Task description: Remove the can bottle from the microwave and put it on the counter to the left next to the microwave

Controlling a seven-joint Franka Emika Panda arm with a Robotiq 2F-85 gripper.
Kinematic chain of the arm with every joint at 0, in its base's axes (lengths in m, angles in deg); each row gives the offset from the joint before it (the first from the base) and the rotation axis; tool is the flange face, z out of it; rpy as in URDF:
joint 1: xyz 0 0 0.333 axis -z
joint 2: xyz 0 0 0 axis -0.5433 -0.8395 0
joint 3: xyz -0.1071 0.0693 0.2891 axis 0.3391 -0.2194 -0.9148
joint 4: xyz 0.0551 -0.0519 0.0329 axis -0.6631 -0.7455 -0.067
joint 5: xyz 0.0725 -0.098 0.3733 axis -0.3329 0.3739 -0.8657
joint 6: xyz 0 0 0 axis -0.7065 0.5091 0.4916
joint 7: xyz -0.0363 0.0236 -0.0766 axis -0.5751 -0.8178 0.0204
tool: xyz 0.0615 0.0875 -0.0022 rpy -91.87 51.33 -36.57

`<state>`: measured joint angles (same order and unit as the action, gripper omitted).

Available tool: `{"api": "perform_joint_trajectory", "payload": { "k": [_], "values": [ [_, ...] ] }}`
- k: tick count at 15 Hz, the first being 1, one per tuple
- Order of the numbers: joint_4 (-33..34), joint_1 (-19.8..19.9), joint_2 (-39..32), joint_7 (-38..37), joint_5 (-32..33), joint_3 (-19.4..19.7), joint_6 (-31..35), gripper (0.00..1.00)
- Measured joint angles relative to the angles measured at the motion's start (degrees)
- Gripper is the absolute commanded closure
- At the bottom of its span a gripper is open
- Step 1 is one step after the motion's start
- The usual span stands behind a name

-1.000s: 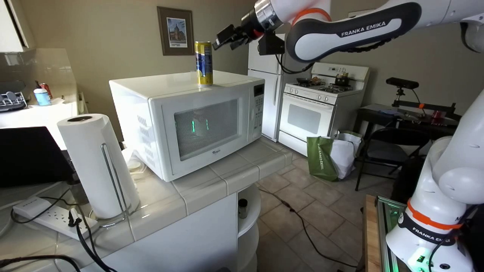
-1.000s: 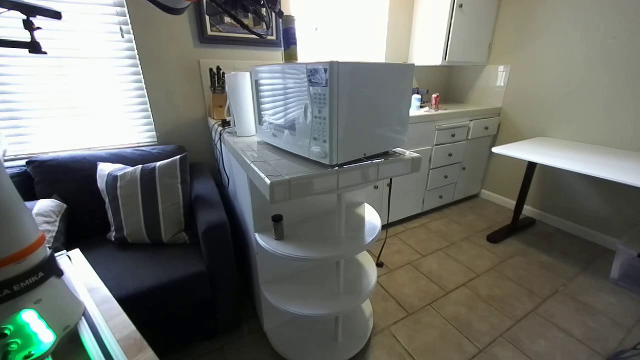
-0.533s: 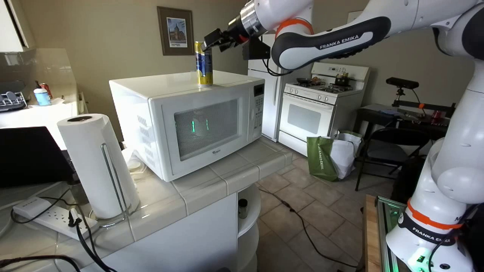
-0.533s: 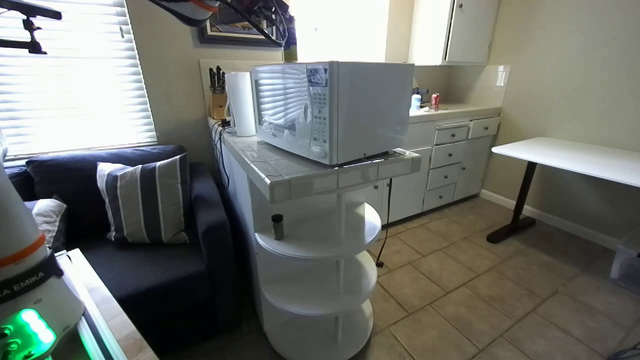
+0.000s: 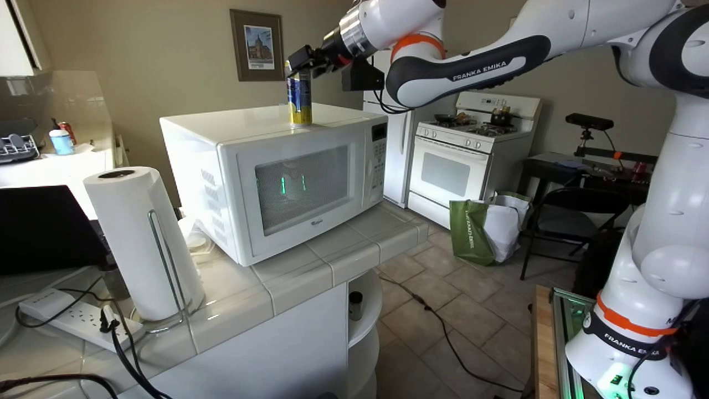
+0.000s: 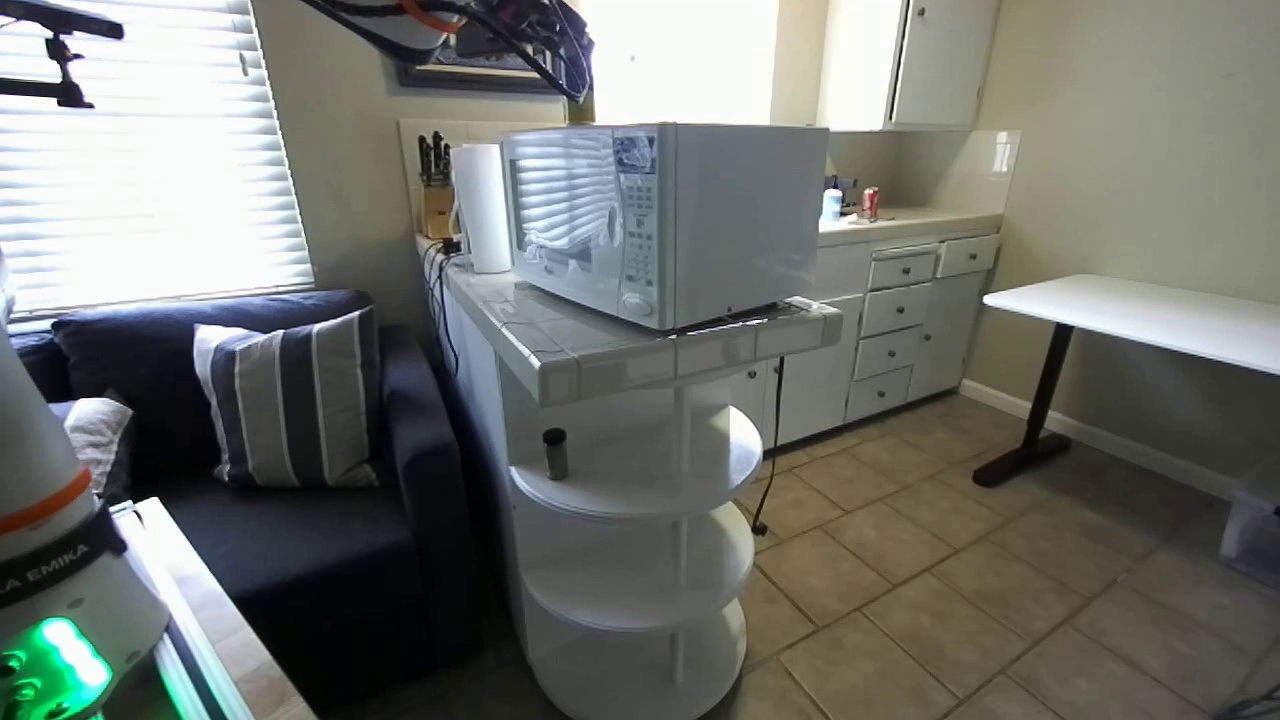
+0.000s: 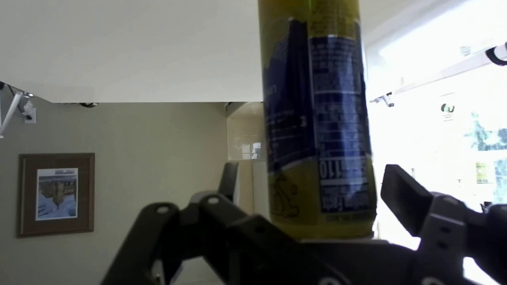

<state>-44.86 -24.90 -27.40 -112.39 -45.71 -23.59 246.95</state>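
Note:
The can bottle (image 5: 299, 100), yellow with a blue band, stands upright on top of the white microwave (image 5: 232, 133), near its front edge. In an exterior view only its lower end (image 6: 580, 110) shows below the arm. My gripper (image 5: 303, 65) is at the can's upper end. The wrist view stands upside down. There the open gripper (image 7: 311, 168) has one finger (image 7: 228, 180) left of the can (image 7: 317, 118), with a visible gap, and one finger (image 7: 406, 198) close on its right. The microwave door is shut. The tiled counter (image 5: 232, 288) runs under the microwave and to its left.
A paper towel roll (image 5: 141, 238) on a metal stand is on the counter left of the microwave. A power strip (image 5: 77, 321) with cables and a black screen (image 5: 50, 230) are further left. A knife block (image 6: 437, 210) shows behind the roll in an exterior view.
My gripper has moved left and slightly down in the exterior view, from right of the can to around its upper end. The can and microwave have not moved.

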Motion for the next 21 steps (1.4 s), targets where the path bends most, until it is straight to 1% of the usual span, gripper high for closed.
{"api": "perform_joint_trajectory", "payload": {
  "k": [1,2,3,5,6,7,8,12,16,19,21],
  "values": [
    [0.51,-0.06,-0.42,-0.49,0.53,0.0,0.01,0.14],
    [0.96,-0.13,-0.82,-0.91,0.99,0.0,0.01,0.18],
    [1.37,-0.17,-1.18,-1.36,1.5,0.0,0.02,0.19],
    [2.17,-0.29,-1.89,-2.06,2.49,0.0,0.02,0.29],
    [2.43,-0.35,-2.18,-2.34,2.81,0.0,0.02,0.45],
    [2.59,-0.43,-2.42,-2.52,3.05,0.0,0.02,0.55],
    [2.75,-0.52,-2.62,-2.65,3.29,0.01,0.02,0.62],
    [3.04,-0.85,-2.83,-2.87,3.69,0.0,0.01,0.63],
    [3.04,-2.06,-1.95,-3.74,4.0,-0.31,0.03,0.63],
    [3.06,-3.79,0.29,-3.75,4.06,-1.72,0.87,0.63],
    [3.12,-5.44,1.86,-3.63,3.91,-3.55,1.03,0.63]
  ]
}}
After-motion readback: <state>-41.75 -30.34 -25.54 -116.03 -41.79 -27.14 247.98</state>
